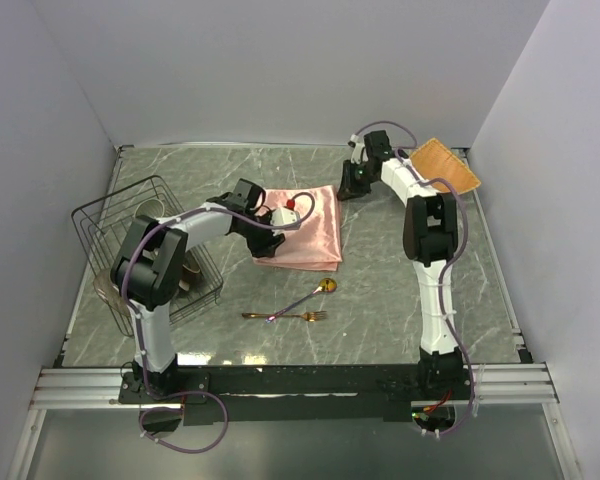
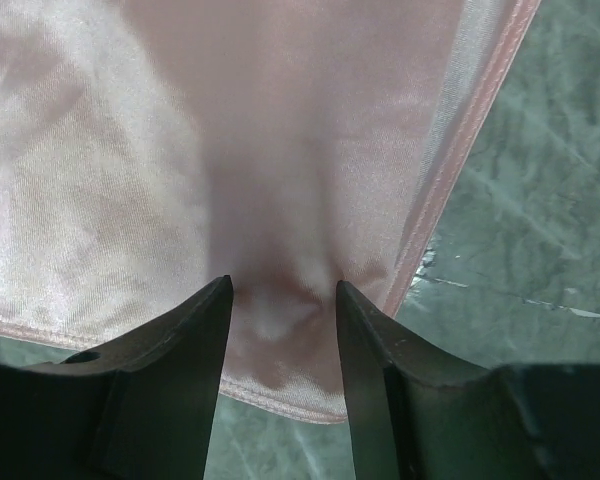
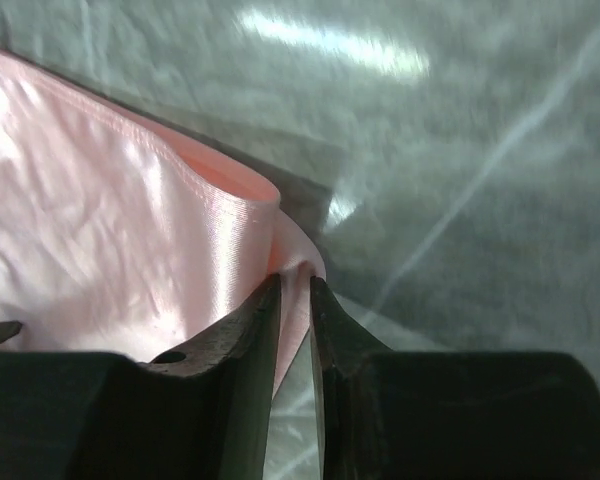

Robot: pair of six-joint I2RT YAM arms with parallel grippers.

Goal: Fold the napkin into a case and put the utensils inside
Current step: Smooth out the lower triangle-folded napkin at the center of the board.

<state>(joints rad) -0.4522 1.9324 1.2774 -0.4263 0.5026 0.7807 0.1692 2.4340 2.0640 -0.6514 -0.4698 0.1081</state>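
At the far right corner of the napkin (image 1: 310, 235), my right gripper (image 3: 295, 285) is nipped onto the cloth. Its fingers (image 3: 250, 330) stand almost together, and the pink hem sits in the thin slot between them. Just ahead of the tips the corner curls up in a raised fold with a shadow under it.

On the napkin's left side, my left gripper (image 2: 280, 290) comes in over the edge. Its fingers (image 2: 195, 330) stand apart, with one strip of cloth lying in the gap. The cloth puckers a little between the tips, and the hem runs across just below them. I cannot tell whether the tips are pressing down on it.

The napkin itself lies on the grey marbled table (image 1: 380, 290) as a broad, squarish, lightly wrinkled sheet, not a narrow case.

Nearer to me than the napkin's near edge and off the cloth, the spoon (image 1: 325, 287) lies slanted with its bowl toward the napkin. The fork (image 1: 288, 317) lies crosswise a little nearer to me. The spoon's handle end reaches the fork, and I cannot tell if they touch.

Left of the napkin stands a black wire rack (image 1: 100, 215). Beyond its far right corner, behind my right arm, lies an orange-tan mat (image 1: 445, 165).
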